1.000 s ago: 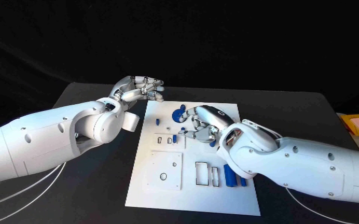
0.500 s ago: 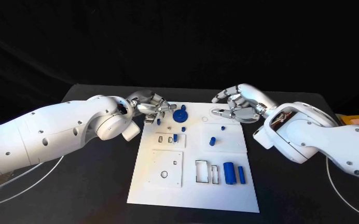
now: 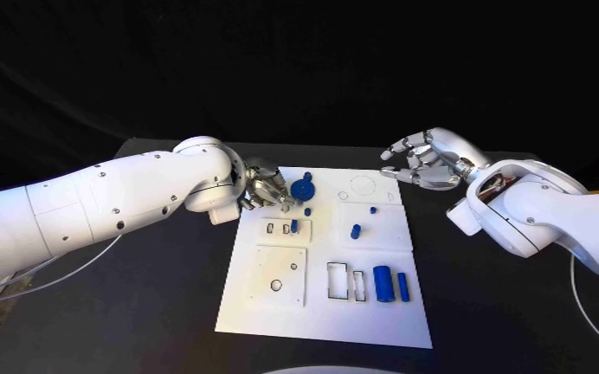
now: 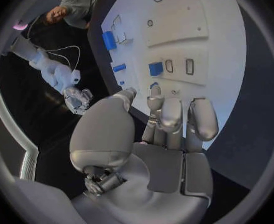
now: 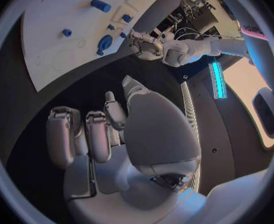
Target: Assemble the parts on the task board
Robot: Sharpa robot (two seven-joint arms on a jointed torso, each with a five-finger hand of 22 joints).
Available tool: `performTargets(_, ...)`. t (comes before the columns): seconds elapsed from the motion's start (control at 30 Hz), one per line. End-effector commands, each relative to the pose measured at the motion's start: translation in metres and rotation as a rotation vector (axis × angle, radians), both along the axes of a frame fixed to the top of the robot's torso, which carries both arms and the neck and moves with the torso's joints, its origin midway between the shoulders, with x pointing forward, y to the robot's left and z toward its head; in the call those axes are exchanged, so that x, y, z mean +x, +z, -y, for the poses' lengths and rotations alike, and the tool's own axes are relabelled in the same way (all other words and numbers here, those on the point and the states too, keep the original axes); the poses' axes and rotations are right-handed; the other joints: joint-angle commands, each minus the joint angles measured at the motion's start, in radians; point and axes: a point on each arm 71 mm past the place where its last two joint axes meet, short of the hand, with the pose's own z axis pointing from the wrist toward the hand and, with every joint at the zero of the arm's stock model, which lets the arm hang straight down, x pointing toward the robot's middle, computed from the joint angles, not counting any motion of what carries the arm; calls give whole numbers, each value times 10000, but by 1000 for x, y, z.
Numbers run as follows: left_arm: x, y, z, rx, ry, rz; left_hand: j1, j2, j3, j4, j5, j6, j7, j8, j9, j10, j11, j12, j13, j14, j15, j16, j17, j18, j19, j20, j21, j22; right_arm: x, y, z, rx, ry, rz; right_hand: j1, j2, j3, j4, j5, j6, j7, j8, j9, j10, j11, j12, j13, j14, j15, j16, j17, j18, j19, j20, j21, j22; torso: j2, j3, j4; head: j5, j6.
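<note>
- The board [image 3: 268, 296] lies in the middle of the black bench [image 3: 499, 305], with blue parts scattered over it.
- The left robot hand [image 3: 266, 186] sits at the board's far left edge, fingers curled together and holding nothing, just beside a round blue disc [image 3: 302, 190].
- The right robot hand [image 3: 424, 159] hangs off the board's far right corner, fingers loosely bent and apart, empty.
- Two blue cylinders [image 3: 384, 284] lie side by side near the board's front right, next to rectangular slots [image 3: 337, 280].
- A small blue peg [image 3: 355, 232] lies mid-board.
</note>
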Motion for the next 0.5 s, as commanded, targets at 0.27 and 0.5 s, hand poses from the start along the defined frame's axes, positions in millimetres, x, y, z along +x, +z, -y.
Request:
performTargets(0.27,3,0,11,1561,-604,86,-247,33,-160,3,-22,-30,-51,203,175,7,-32,175,109,1,-65,-18,11,-179,87,1,112,100,2,-3,0,-96,76,-307,25,-59,-12,52,97,54,0,62,-13,-79,-25,-48,-26,732,-43,-42,1203,120,-30,-13,-57,1518,19,-1,1,4,-58)
performTargets(0.5,2,-2,18,1798,-921,-91,-307,36,-196,2,-34,-42,-62,256,232,-19,-41,173,94,2,-72,-19,14,-184,97,-3,128,132,3,-4,1,-161,40,-339,18,-60,-16,60,108,56,0,63,-13,-81,-26,-51,-29,729,-44,-46,1193,125,-43,-14,-75,1505,16,-9,0,24,-104)
